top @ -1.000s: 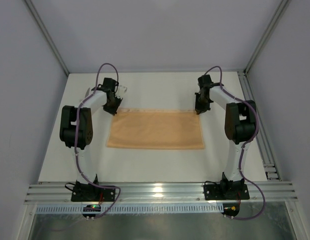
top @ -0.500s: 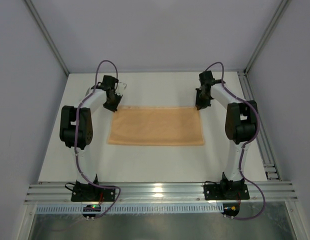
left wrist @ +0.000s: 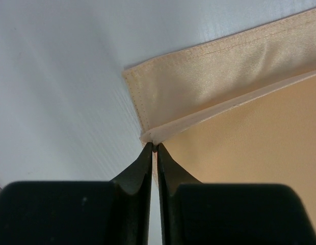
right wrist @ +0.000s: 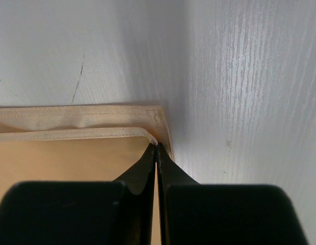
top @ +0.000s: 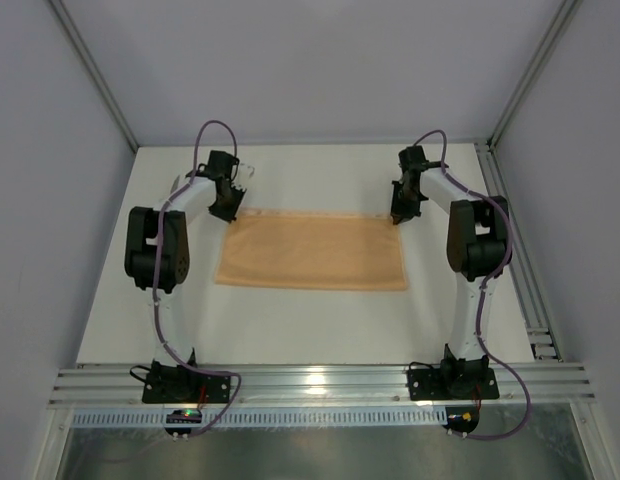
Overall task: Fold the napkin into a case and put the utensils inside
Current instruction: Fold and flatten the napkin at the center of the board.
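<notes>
Peach napkin point(top: 310, 250) top layer drawn farther back; left fingers point(left wrist: 140, 173), right fingers point(right wrist: 142, 172) pinched on its corners.

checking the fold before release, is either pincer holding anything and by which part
Both hold the napkin. The left pincer is shut on the folded-over layer's far-left corner, the right pincer on its far-right corner.

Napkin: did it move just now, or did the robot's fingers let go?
Both arms dragged the napkin a little toward the far wall. The left fingers and right fingers let nothing go: they stay pinched on its far corners. It stays folded flat.
</notes>
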Action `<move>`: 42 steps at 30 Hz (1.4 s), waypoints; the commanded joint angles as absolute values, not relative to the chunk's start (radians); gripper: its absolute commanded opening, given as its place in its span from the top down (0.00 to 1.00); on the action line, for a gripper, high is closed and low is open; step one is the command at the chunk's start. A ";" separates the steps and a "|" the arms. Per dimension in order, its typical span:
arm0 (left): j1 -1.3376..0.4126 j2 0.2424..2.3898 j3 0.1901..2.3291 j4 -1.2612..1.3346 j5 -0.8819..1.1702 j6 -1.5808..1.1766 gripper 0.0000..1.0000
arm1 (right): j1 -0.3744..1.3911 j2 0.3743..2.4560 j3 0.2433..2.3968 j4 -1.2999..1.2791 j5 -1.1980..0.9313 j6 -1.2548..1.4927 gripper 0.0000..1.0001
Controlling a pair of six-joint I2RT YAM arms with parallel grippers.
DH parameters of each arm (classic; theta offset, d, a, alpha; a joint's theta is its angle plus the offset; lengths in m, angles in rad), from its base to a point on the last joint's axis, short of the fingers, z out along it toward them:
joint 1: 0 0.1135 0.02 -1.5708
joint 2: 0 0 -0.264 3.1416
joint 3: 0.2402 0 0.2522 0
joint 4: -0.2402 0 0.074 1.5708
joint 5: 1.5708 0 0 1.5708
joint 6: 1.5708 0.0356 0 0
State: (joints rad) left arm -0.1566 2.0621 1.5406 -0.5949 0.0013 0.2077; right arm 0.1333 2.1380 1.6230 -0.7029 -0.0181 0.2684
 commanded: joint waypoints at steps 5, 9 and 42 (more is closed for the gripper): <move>-0.152 2.089 1.571 -0.568 -0.020 0.175 0.92 | 0.129 2.143 1.655 -0.680 -0.023 0.284 0.97; -0.152 2.095 1.574 -0.569 -0.020 0.172 0.87 | 0.127 2.141 1.661 -0.680 -0.026 0.284 0.97; -0.221 1.773 1.298 -0.827 0.044 0.201 0.68 | 0.278 1.672 1.191 -0.600 -0.150 0.380 0.76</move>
